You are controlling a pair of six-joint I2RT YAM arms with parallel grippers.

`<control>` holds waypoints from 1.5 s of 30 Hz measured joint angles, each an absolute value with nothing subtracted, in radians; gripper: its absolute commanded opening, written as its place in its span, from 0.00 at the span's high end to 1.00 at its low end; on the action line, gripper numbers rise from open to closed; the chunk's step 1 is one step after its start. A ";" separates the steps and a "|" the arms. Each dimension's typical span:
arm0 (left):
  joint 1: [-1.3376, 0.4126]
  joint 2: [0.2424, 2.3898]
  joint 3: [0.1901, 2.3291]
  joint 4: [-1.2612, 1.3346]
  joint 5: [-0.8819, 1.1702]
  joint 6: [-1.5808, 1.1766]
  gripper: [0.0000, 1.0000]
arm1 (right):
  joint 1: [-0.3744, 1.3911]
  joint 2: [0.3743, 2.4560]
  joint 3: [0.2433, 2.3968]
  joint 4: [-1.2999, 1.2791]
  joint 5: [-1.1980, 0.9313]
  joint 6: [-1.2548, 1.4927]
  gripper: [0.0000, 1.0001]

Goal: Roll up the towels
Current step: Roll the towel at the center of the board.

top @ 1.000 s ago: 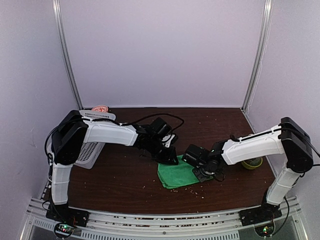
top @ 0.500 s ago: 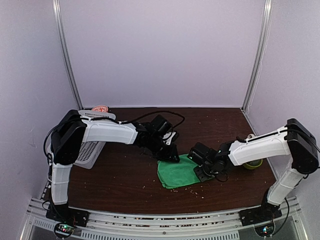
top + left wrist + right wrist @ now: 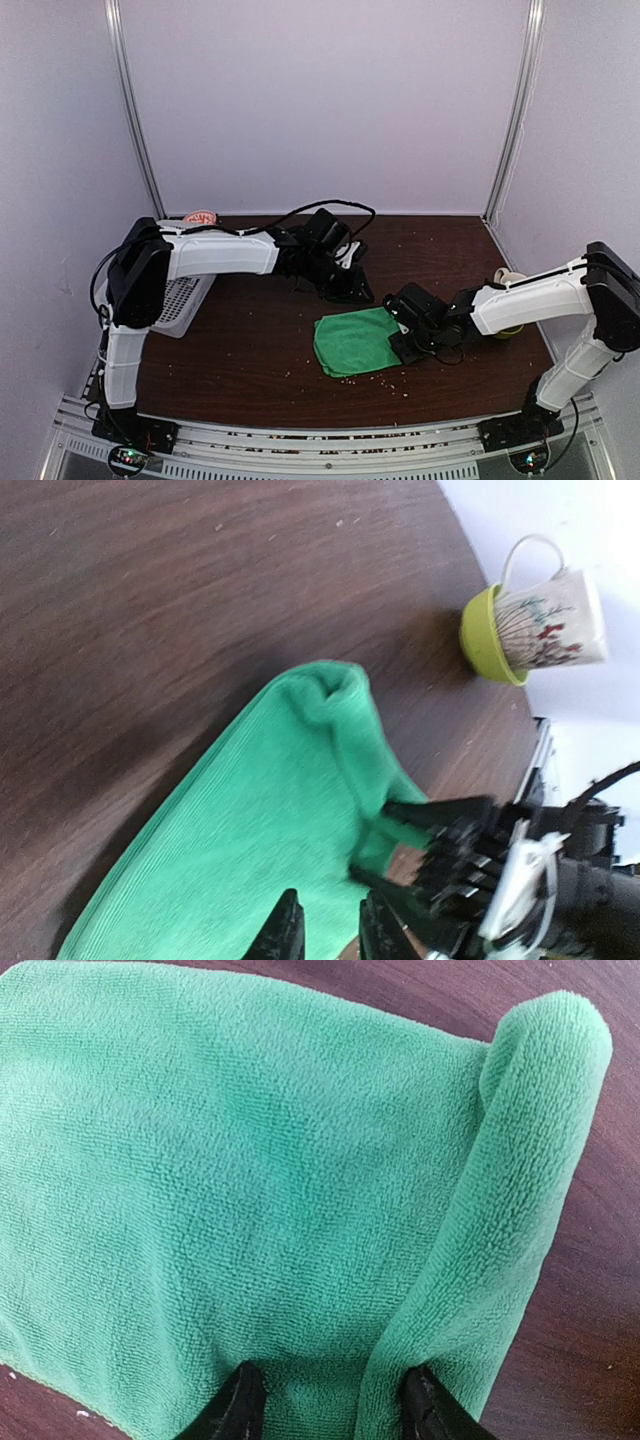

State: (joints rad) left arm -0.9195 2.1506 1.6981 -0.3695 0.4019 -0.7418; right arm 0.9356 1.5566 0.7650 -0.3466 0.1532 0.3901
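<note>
No writing, label, brand, number or sign can be read in any view. The clearest print that shows is on the mug (image 3: 555, 620) standing in the bowl at the far right of the table (image 3: 150, 600): thin dark stems with small red blossoms. It is a drawing, with no letters in it.

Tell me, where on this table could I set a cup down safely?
Bare table lies between the white basket and the green towel, and at the far right by the back wall. Crowded at the towel's right edge, under the right gripper, and by the mug.
</note>
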 measured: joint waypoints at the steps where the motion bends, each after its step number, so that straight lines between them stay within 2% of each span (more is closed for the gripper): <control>1: -0.919 2.162 1.721 -0.364 0.411 -0.750 0.79 | 0.936 1.554 0.759 -0.337 0.150 0.387 0.51; 22: -0.913 2.400 1.902 -0.200 0.616 -0.916 0.79 | 0.935 1.527 0.698 -0.235 0.131 0.378 0.51; 33: -0.909 2.489 1.937 0.106 0.724 -1.114 0.78 | 0.934 1.528 0.696 -0.231 0.130 0.377 0.52; 45: -0.888 2.603 1.962 0.240 0.826 -1.280 0.79 | 0.934 1.530 0.697 -0.231 0.130 0.375 0.52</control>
